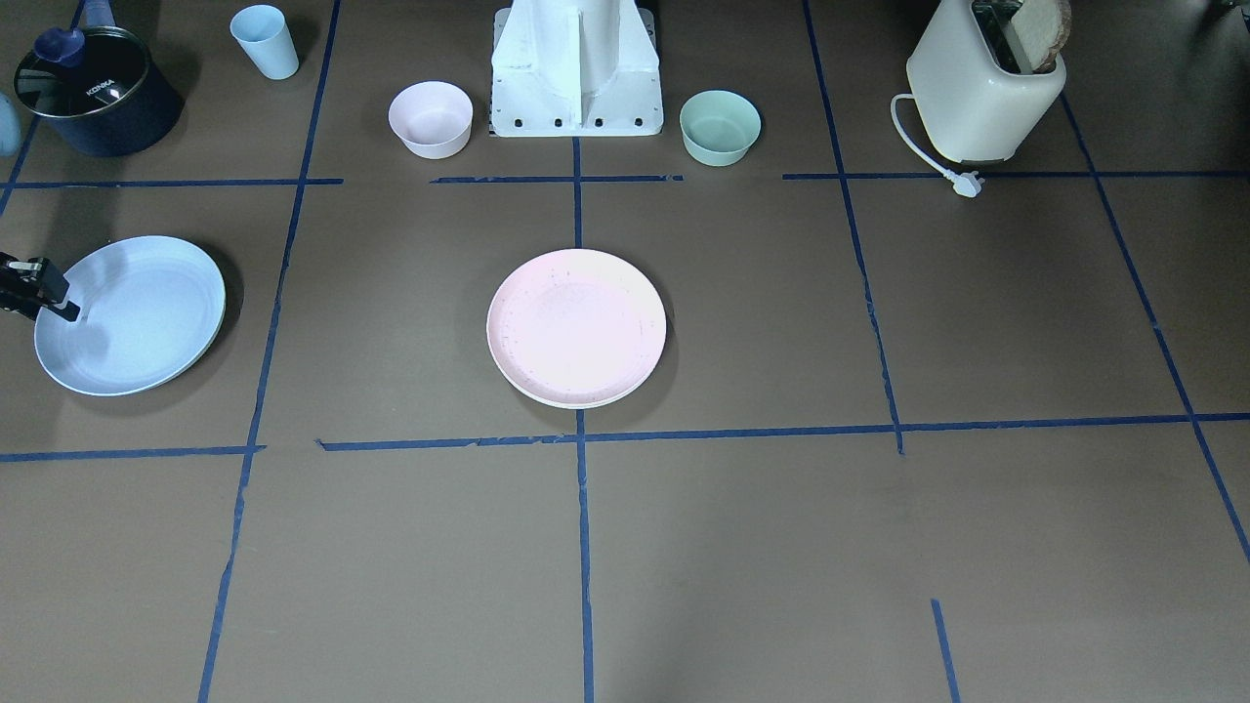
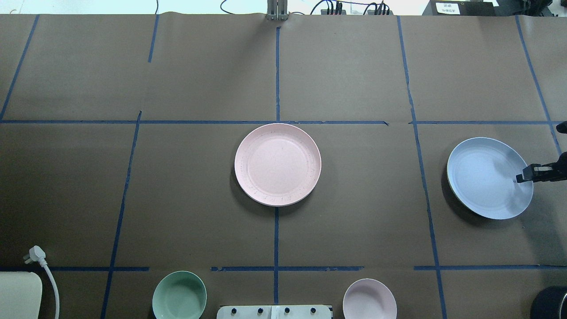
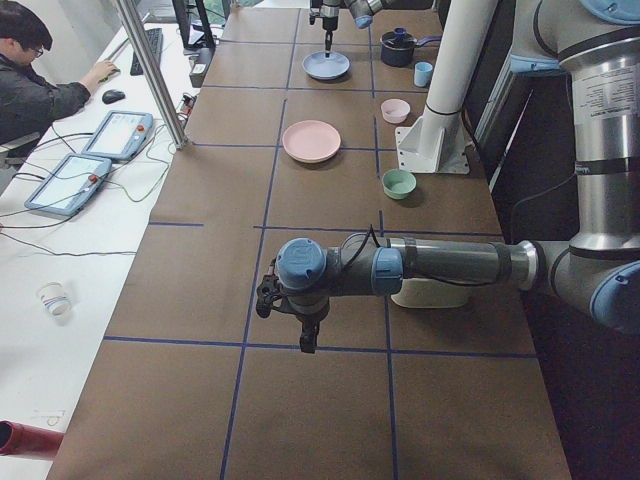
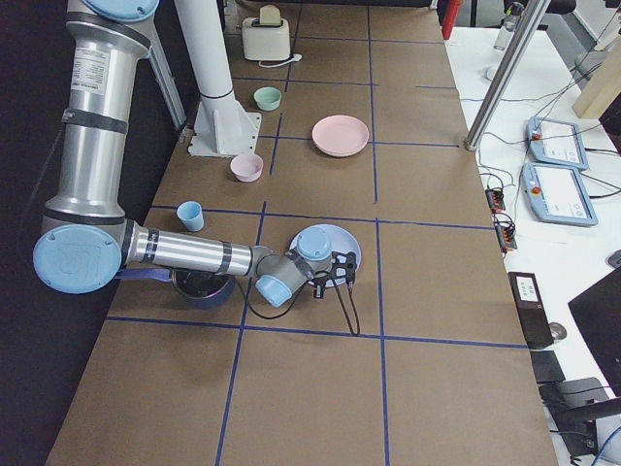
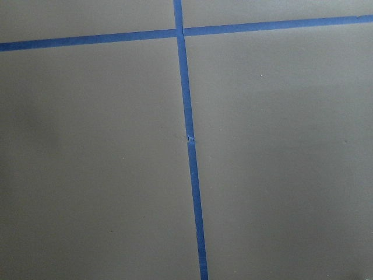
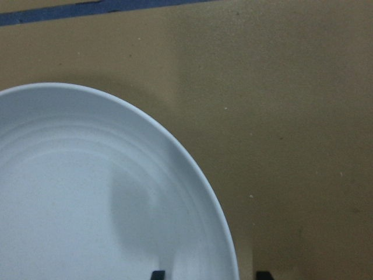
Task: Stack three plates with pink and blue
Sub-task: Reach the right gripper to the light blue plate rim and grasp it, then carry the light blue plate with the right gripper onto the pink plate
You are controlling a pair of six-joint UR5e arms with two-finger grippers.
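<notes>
On the brown table (image 2: 354, 199), the round pale pink plastic plate (image 2: 277, 165) sits in the middle and the round light blue plastic plate (image 2: 487, 177) far to the right, rim between the right gripper's (image 2: 519, 178) spread jaws, so a weak pinch may drop it; the left gripper's (image 3: 308, 338) I cannot tell.

The bench (image 1: 742, 547) is covered with brown paper, matt and faintly fibrous, divided by strips of blue tape (image 1: 584, 547) with a slight sheen. The pink plate (image 1: 576, 327) is matt plastic with fine dark speckling. The blue plate (image 1: 129, 314), at 9 o'clock from it in the front-facing view, is smooth plastic with faint concentric ridges and a soft sheen. The pink bowl (image 1: 431, 118) and green bowl (image 1: 720, 126) are matt plastic. The pot (image 1: 107, 127) is dark and glossy, and its lid (image 1: 83, 73) is reflective. The toaster (image 1: 981, 98) has a smooth, semi-gloss cream shell. The right gripper (image 2: 522, 176) is matt black. The left arm (image 3: 450, 262) is satin grey metal with blue plastic caps.
</notes>
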